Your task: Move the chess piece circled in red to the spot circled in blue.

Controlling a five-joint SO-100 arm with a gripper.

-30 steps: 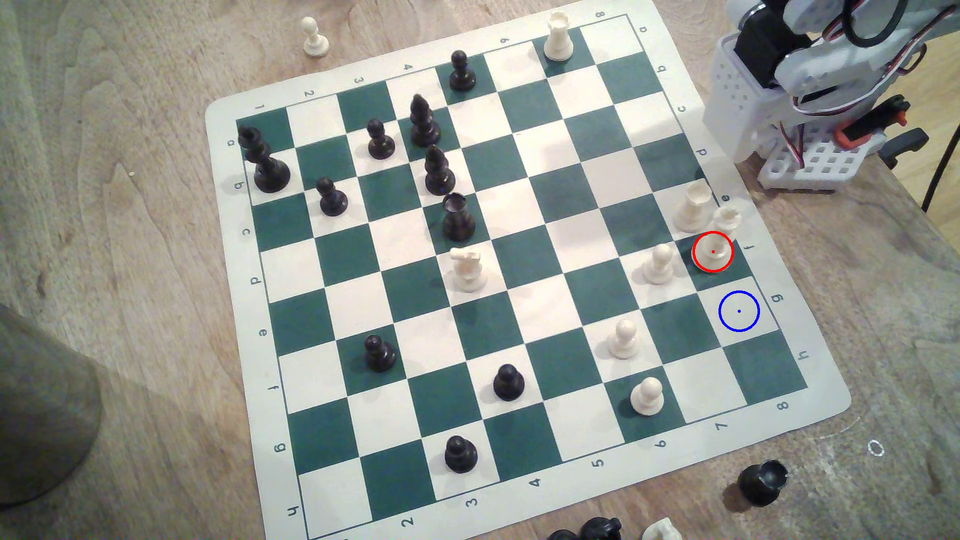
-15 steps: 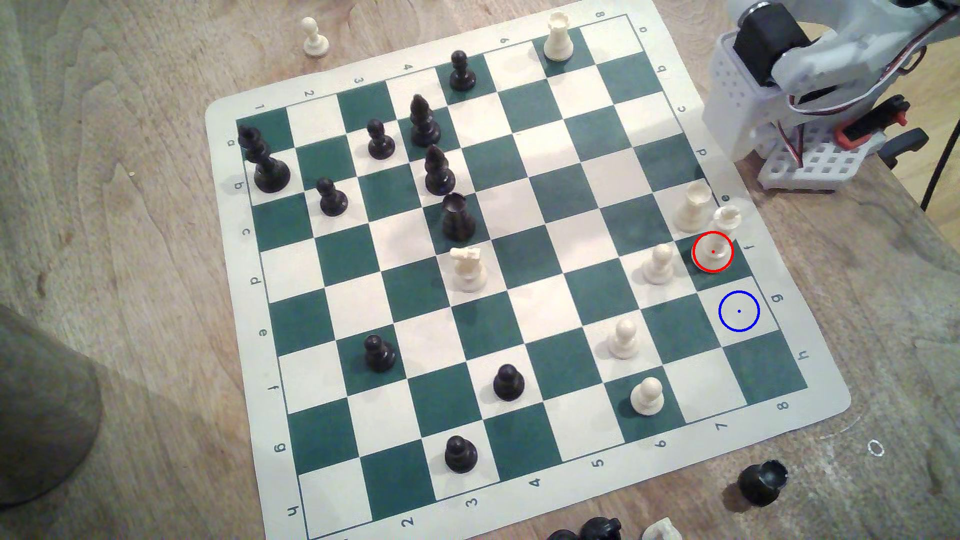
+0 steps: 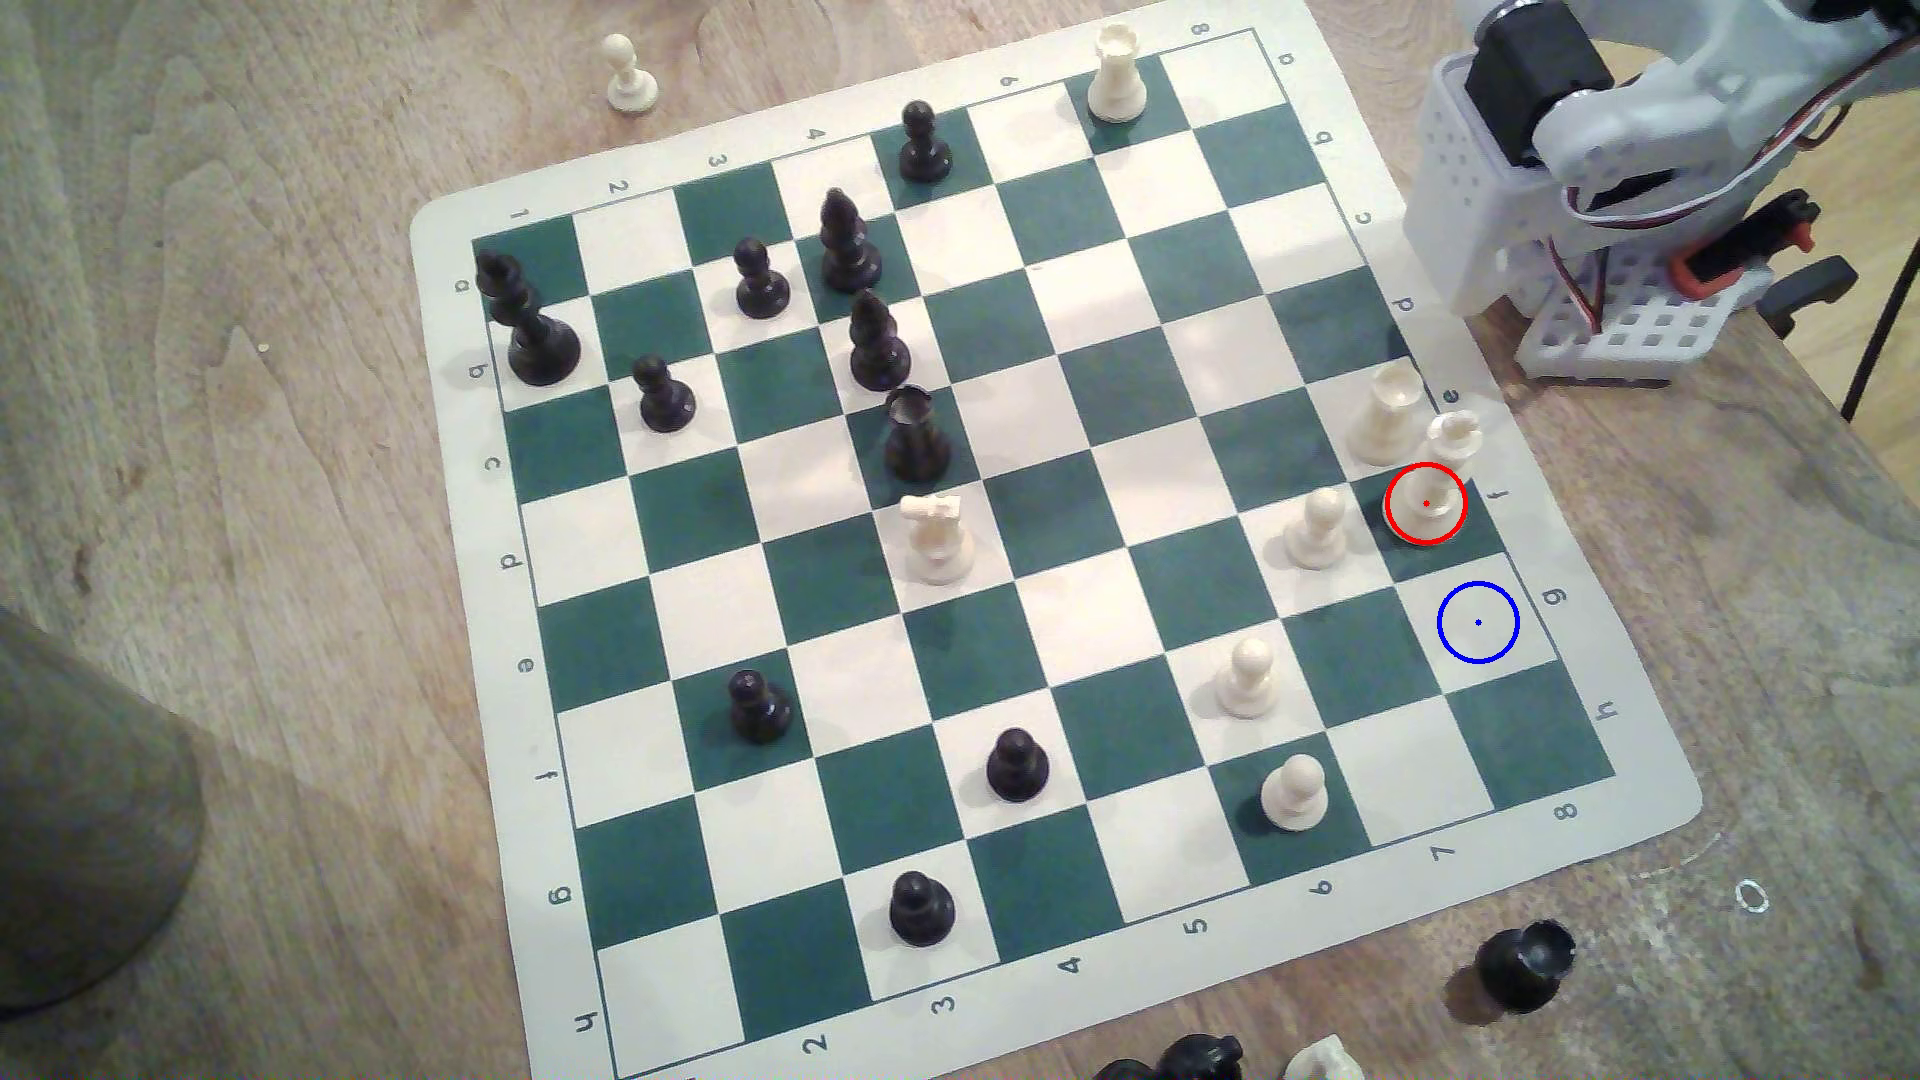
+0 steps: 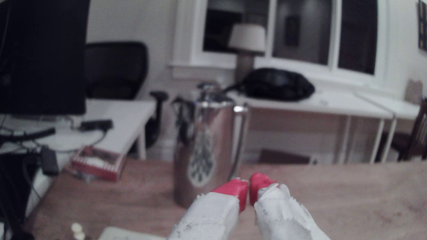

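**Ten black, seven cream on the board**

The board (image 3: 447,239) carries ten black pieces: six pawns (image 3: 1015,765), two bishops (image 3: 878,343), one rook (image 3: 914,434) and one tall corner piece (image 3: 540,348). Cream numbers seven: three pawns (image 3: 1245,680), one rook (image 3: 1117,75), one knight (image 3: 935,540), one flared-top piece (image 3: 1387,415) and one cross-topped piece (image 3: 1439,483). One more cream pawn (image 3: 629,75) stands off the board.

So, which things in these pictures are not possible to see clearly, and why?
- Chess piece circled in red: exterior view; the drawn red ring covers its base, and its pale crown blurs into the cream piece with a flared top.
- Gripper: wrist view; out of focus, the red fingertips look nearly closed.
- Dark pieces: exterior view, cut by the bottom edge.
- Metal cup: wrist view, pattern blurred.
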